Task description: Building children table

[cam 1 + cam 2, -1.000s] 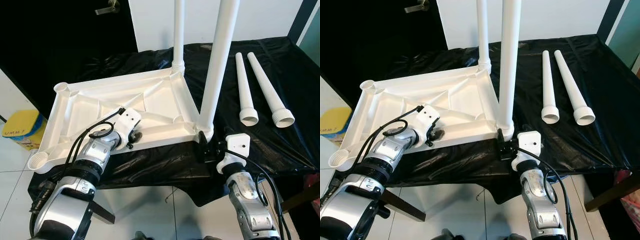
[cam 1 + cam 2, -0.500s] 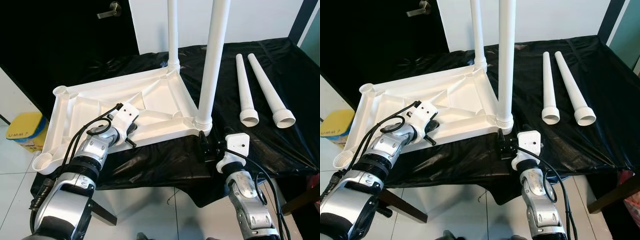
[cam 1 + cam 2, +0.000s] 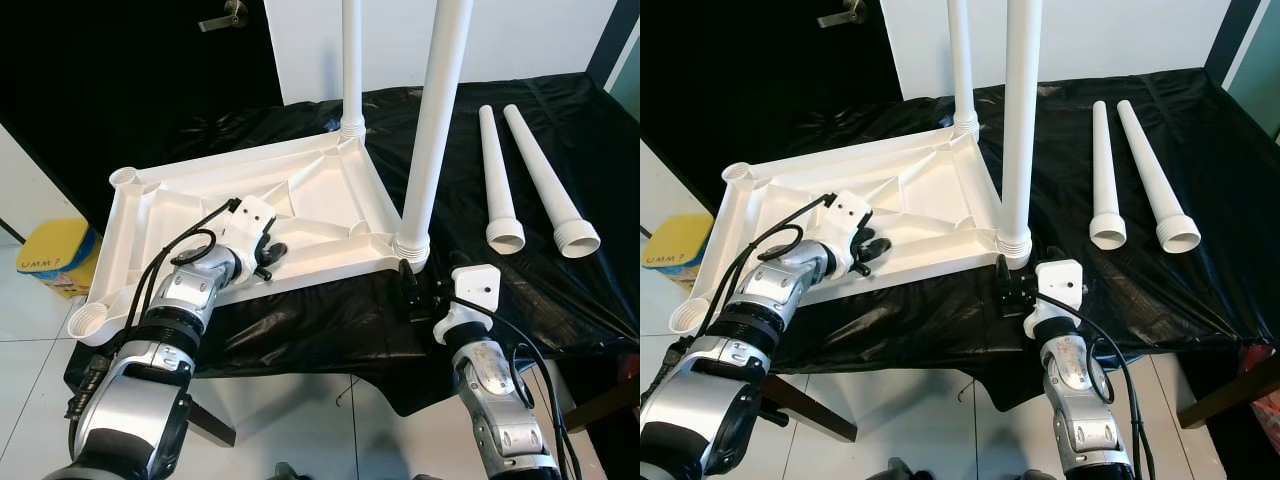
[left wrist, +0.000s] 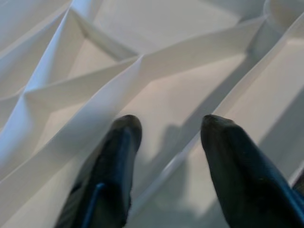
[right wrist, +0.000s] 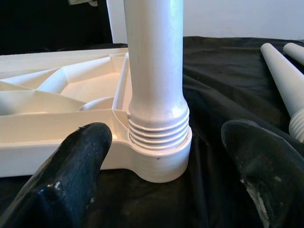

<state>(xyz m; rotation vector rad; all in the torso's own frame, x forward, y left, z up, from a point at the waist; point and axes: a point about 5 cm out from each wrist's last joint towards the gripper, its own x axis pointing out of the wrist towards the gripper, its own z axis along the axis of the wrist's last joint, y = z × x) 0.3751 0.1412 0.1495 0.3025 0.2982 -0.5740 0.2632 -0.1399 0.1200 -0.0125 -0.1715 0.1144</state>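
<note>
Left gripper [image 4: 166, 156]: fingers parted, over the ribbed underside of the tabletop [image 3: 310, 200].
Right gripper [image 5: 164, 190]: fingers wide, either side of the near leg [image 3: 430, 130]; right wrist view shows exposed threads at its socket.
Tabletop: upside down at the bench's [image 3: 590, 290] near-left edge.
Loose legs [image 3: 525, 180]: right side.

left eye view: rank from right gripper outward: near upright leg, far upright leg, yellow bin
1. Near upright leg, in the corner socket just ahead of the right gripper.
2. Far upright leg, at the tabletop's far corner, further back.
3. Yellow bin, on the floor far to the robot's left.
</note>
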